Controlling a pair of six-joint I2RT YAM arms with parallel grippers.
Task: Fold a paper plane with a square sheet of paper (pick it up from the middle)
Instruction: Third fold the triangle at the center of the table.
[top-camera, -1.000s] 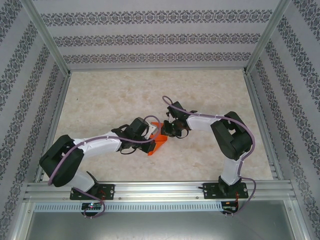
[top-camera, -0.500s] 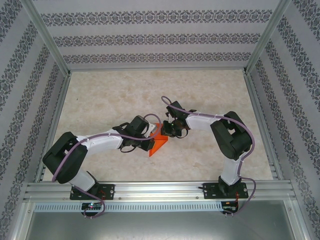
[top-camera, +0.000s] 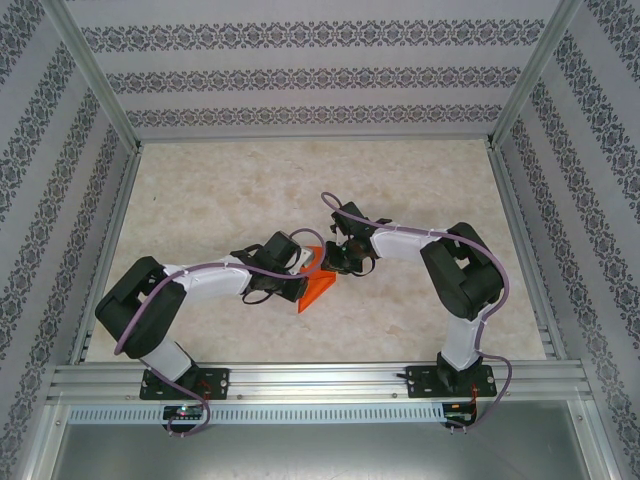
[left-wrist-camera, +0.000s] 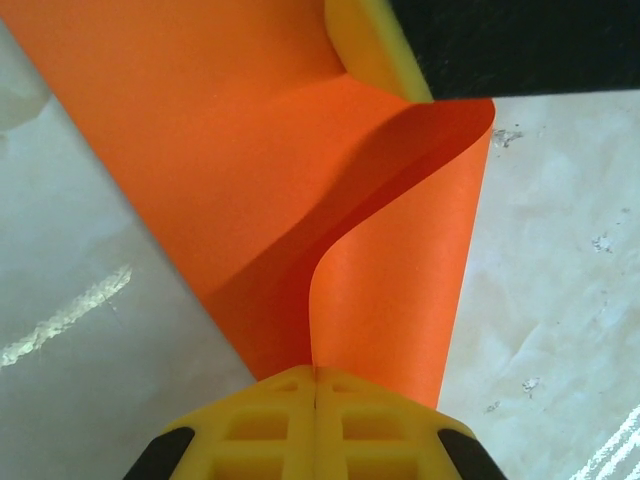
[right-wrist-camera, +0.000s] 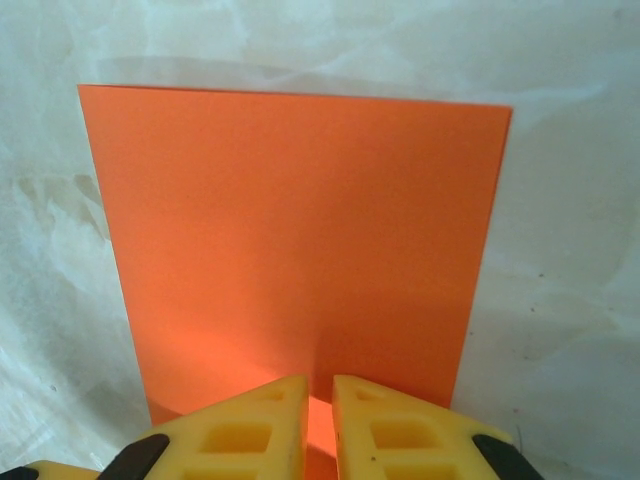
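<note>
The square sheet of paper (top-camera: 318, 287) is bright orange and lies part folded at the middle of the table between both arms. My left gripper (left-wrist-camera: 316, 372) is shut on its near edge, and the sheet (left-wrist-camera: 250, 170) curls up from the jaws into a loose fold. In the top view that gripper (top-camera: 300, 272) sits at the sheet's left side. My right gripper (right-wrist-camera: 319, 385) rests at the edge of a flat orange panel (right-wrist-camera: 300, 230); its jaws stand a narrow gap apart with orange showing between them. From above, the right gripper (top-camera: 336, 264) is at the sheet's upper right corner.
The pale marble-look tabletop (top-camera: 300, 180) is walled by patterned panels, with aluminium rails (top-camera: 300, 380) along the near edge. One yellow finger (left-wrist-camera: 375, 45) of the right gripper touches the far end of the fold in the left wrist view.
The left arm's elbow has swung right and towards the back while its gripper stays at the paper. The paper and the right arm have barely moved.
</note>
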